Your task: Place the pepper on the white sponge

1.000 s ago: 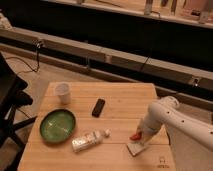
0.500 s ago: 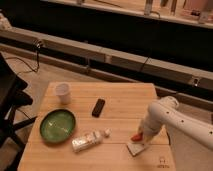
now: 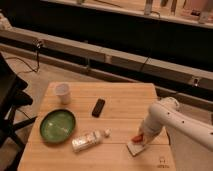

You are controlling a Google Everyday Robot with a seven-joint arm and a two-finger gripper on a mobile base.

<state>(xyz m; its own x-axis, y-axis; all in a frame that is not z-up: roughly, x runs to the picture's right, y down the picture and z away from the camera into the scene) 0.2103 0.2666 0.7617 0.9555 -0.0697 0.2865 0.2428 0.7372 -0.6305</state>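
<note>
One gripper (image 3: pixel 141 137) we note low over the white sponge (image 3: pixel 134 147), with the pepper (image 3: pixel 137 138) there; jaws' state we cannot tell.

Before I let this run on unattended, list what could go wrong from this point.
1. The white sponge lies near the table's front right edge; a nudge from the gripper could push it off.
2. The pepper is rounded and sits at the sponge's far edge, so on release it may roll onto the wood rather than stay on the pad.
3. The arm hides the contact, so placement is hard to confirm.
</note>
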